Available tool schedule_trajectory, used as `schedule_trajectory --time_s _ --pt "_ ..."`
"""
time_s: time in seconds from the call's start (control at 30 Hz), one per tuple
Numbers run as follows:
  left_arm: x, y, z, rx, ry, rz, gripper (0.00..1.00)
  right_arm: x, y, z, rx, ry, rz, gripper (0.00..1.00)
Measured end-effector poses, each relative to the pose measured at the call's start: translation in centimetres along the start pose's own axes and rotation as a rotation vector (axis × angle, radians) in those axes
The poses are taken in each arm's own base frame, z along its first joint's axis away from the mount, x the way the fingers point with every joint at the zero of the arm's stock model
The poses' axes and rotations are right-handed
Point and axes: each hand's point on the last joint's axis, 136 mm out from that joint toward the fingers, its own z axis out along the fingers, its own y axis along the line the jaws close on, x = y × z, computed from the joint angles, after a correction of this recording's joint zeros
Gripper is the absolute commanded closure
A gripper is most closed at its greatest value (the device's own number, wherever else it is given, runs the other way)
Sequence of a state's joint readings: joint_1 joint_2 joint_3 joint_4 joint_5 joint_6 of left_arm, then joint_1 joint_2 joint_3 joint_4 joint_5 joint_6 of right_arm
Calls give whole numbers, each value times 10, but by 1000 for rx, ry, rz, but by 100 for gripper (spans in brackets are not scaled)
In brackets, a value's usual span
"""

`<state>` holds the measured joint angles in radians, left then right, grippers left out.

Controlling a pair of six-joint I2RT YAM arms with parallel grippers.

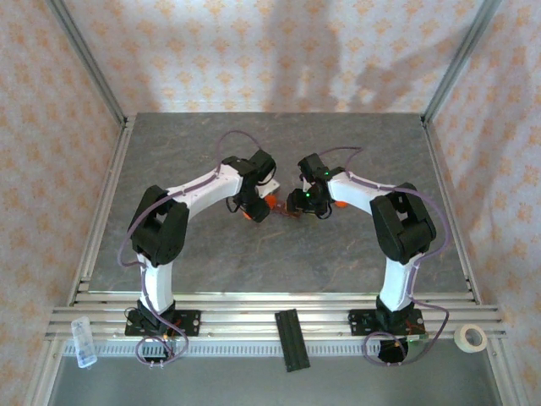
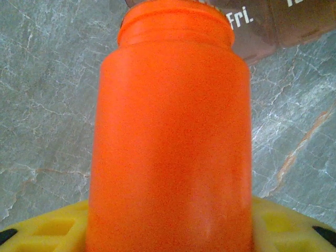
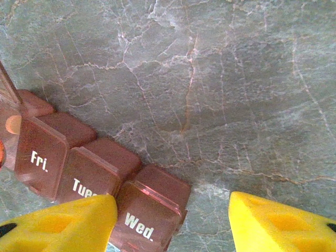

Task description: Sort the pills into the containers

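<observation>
In your left wrist view, the smooth orange plastic cylinder bottle [image 2: 168,136] is cut off at its base, and you cannot tell whether its neck carries a cap. The left gripper [image 2: 168,231] is clenched on it, with yellow fingers [image 2: 42,233] pressing in from both sides. Past the neck you catch one corner of the dark red-brown translucent bar of joined square containers [image 2: 283,26], lettered "Fri."

In your right wrist view that bar lies on the grey marbled table [image 3: 236,79], lettered lids facing up. Its long axis runs diagonally from upper left to lower centre. A finger half covers the "Tue" label, and the far-left end is cut off. The right gripper [image 3: 172,205] stands released, one finger just beside the "Wed." box and the other apart over bare table.

From above, the bar is a small dark patch between the two grippers, and its direction is hard to read.
</observation>
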<state>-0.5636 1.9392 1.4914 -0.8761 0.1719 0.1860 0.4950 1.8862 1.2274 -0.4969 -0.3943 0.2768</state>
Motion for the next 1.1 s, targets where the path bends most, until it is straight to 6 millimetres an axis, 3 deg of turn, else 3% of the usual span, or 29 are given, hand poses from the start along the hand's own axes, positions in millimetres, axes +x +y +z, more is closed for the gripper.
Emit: schedule_trajectory --time_s 1.1 --pt "0 5 -5 -51 50 21 100 -1 1 1 -8 1 3 40"
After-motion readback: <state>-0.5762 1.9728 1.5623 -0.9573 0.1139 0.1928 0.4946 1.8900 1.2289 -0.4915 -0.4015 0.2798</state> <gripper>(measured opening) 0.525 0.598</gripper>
